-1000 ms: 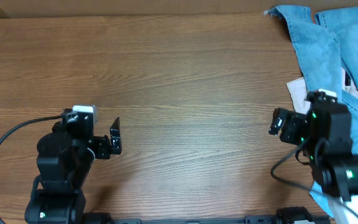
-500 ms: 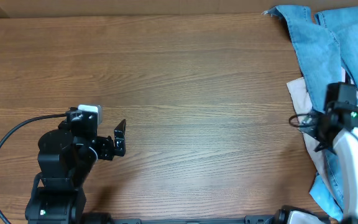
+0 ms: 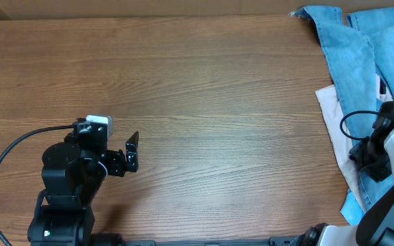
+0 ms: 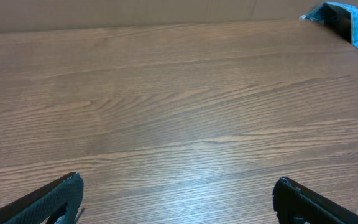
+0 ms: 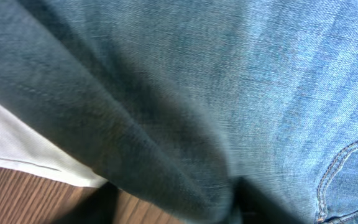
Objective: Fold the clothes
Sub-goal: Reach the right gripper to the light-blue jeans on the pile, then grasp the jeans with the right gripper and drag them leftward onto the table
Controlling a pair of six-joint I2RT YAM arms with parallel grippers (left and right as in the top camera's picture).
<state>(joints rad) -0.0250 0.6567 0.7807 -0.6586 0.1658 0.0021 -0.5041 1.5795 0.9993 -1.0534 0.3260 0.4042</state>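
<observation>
Smooth, faintly glossy wood-grain tabletop [image 3: 217,89]; matt light-blue denim jeans [image 3: 351,61], finely woven cloth with raised seam stitching; smooth matt white cloth [image 3: 328,109]; matt black plastic left tool [image 3: 133,152].

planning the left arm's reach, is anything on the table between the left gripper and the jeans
Nothing visible does. Only bare wooden table lies between the left gripper and the jeans. The right arm is over the jeans themselves, at the table's right edge, not in front of them.
</observation>
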